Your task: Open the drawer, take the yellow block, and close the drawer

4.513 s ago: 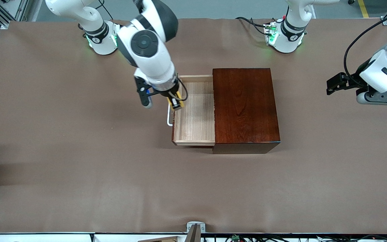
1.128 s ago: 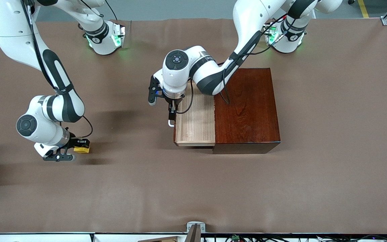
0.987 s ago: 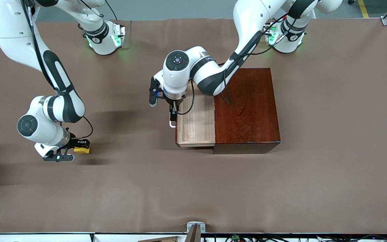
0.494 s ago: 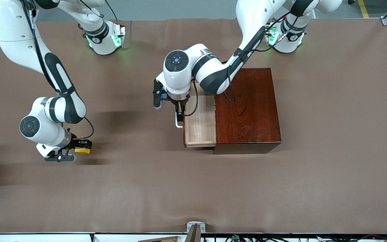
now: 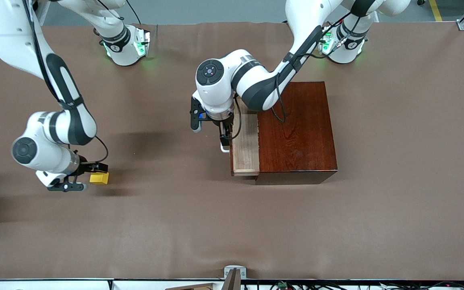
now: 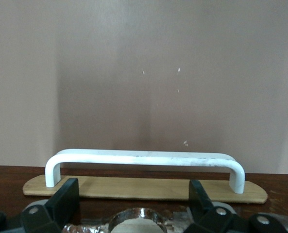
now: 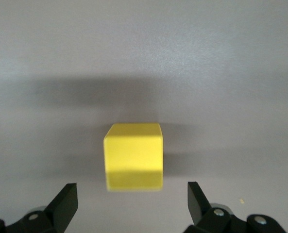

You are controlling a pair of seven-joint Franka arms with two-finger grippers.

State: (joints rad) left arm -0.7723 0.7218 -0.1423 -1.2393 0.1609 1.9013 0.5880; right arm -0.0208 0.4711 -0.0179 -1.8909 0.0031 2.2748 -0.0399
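The pale-wood drawer [image 5: 245, 149] sticks partway out of the dark reddish-brown box [image 5: 296, 129]. My left gripper [image 5: 225, 139] is at the drawer's front, by the white loop handle [image 5: 224, 149]. In the left wrist view the handle [image 6: 144, 159] lies just ahead of my open left gripper [image 6: 134, 204], which holds nothing. The yellow block [image 5: 99, 178] sits on the table toward the right arm's end. My right gripper [image 5: 88, 176] is open beside it. In the right wrist view the block [image 7: 133, 155] lies just past the open right gripper [image 7: 131, 204], apart from its fingertips.
The brown table cover [image 5: 232, 225] lies bare around the box and the block. The two arm bases [image 5: 123, 44] [image 5: 342, 44] stand along the edge farthest from the front camera. A small metal bracket [image 5: 234, 272] sits at the nearest edge.
The drawer has slid farther into the box with my left gripper at its front. My right gripper has let go of the yellow block and drawn back from it.
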